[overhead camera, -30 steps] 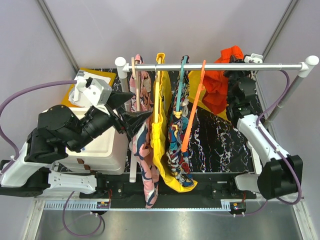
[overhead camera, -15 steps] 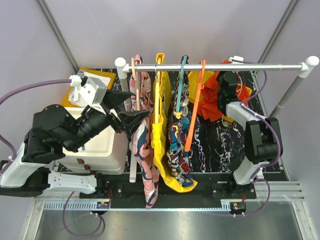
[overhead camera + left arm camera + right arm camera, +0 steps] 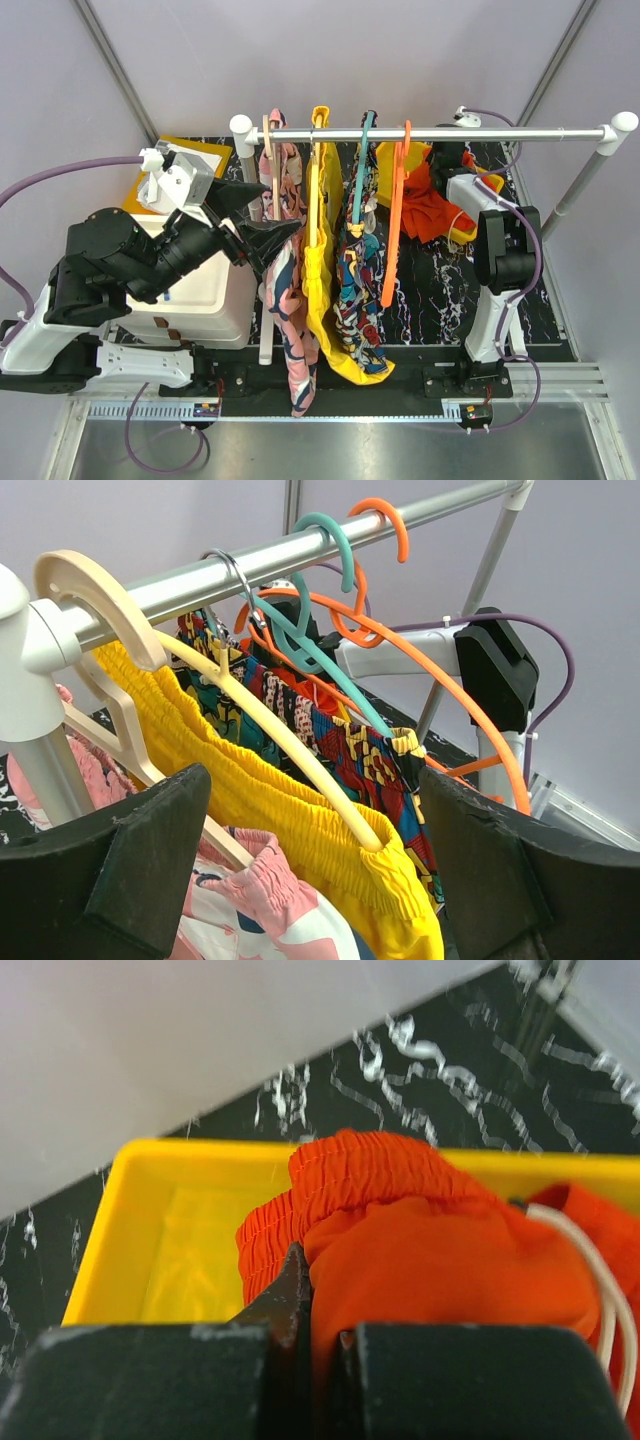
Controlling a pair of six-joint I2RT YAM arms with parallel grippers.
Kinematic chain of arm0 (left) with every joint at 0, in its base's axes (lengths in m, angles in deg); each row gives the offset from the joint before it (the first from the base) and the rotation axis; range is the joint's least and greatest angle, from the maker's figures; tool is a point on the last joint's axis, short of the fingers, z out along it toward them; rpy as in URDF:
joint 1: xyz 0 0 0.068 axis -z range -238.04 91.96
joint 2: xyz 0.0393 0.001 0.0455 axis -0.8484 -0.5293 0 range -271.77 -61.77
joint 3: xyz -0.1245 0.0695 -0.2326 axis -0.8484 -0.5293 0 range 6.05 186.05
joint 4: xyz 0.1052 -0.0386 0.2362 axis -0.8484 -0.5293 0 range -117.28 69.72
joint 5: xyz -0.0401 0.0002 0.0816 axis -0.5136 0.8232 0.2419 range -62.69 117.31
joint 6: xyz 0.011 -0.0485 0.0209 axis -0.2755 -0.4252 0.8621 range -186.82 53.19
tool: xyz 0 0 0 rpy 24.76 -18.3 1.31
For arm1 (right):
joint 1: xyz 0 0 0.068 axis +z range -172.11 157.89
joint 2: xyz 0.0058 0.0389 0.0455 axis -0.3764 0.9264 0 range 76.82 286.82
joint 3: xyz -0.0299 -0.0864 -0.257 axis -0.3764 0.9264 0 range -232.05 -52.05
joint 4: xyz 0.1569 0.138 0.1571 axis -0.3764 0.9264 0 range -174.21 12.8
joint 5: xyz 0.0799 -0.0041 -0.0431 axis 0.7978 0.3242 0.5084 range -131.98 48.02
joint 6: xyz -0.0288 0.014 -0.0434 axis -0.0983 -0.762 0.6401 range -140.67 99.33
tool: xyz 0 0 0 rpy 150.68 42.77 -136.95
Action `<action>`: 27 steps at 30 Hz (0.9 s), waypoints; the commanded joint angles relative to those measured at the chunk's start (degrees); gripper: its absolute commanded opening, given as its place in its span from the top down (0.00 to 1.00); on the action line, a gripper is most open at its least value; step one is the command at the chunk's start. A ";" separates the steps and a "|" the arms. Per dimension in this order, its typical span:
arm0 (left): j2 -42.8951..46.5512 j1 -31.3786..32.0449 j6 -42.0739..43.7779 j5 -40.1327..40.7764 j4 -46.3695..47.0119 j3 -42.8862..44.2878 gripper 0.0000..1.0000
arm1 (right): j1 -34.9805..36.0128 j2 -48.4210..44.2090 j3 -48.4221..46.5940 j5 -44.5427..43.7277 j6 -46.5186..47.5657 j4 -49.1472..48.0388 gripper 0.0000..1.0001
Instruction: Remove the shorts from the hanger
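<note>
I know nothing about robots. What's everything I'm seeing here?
rail: one, silver, above the table
the hanger: one, orange, bare, on rail
teal hanger: one, on rail
pale hangers: two, rail's left end
yellow garment: one, hung
patterned garments: two, hung
the shorts: one, orange-red, right rear
yellow bin: one, beneath the shorts
white box: one, left
table: one, black marbled
left gripper: open, by hung clothes
right gripper: shut on the shorts
</note>
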 commanded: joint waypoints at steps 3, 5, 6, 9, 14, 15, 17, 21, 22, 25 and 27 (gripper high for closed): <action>-1.43 0.26 -1.08 -2.17 0.47 1.92 0.11 | -0.96 2.73 -3.82 11.09 -11.48 15.54 0.97; -1.78 0.26 -1.34 -2.35 0.47 1.74 0.11 | -0.79 3.97 -8.57 13.31 -12.01 22.74 0.93; -1.78 0.26 -1.52 -2.52 0.38 1.65 0.11 | -0.87 4.32 -10.67 13.84 -12.27 24.77 0.91; -1.69 0.26 -1.87 -2.00 0.38 1.21 0.11 | -1.31 3.36 -12.79 16.20 -12.19 29.96 0.63; -1.87 0.26 -2.66 -1.56 0.73 1.04 0.11 | -1.31 -2.51 -11.32 17.36 -12.80 36.48 0.21; -1.96 0.26 -2.83 -2.26 0.99 1.04 0.11 | -1.40 -3.75 -8.87 17.62 -13.06 36.39 0.02; -2.39 0.26 -3.36 -3.05 1.00 1.04 0.11 | -1.40 -7.52 -5.01 18.24 -13.85 36.48 0.00; -3.01 0.26 -4.06 -4.10 1.17 1.04 0.11 | -1.40 -14.03 2.55 19.64 -16.66 36.57 0.00; -3.18 0.26 -4.15 -4.20 1.17 0.95 0.11 | -1.32 -15.26 4.32 20.00 -17.19 35.35 0.00; -3.36 0.18 -4.42 -4.99 1.17 1.13 0.11 | -1.31 -19.22 9.77 21.40 -18.07 33.93 0.00; -3.28 0.26 -4.68 -5.25 1.26 0.86 0.11 | -1.32 -21.33 13.73 21.84 -19.74 32.97 0.00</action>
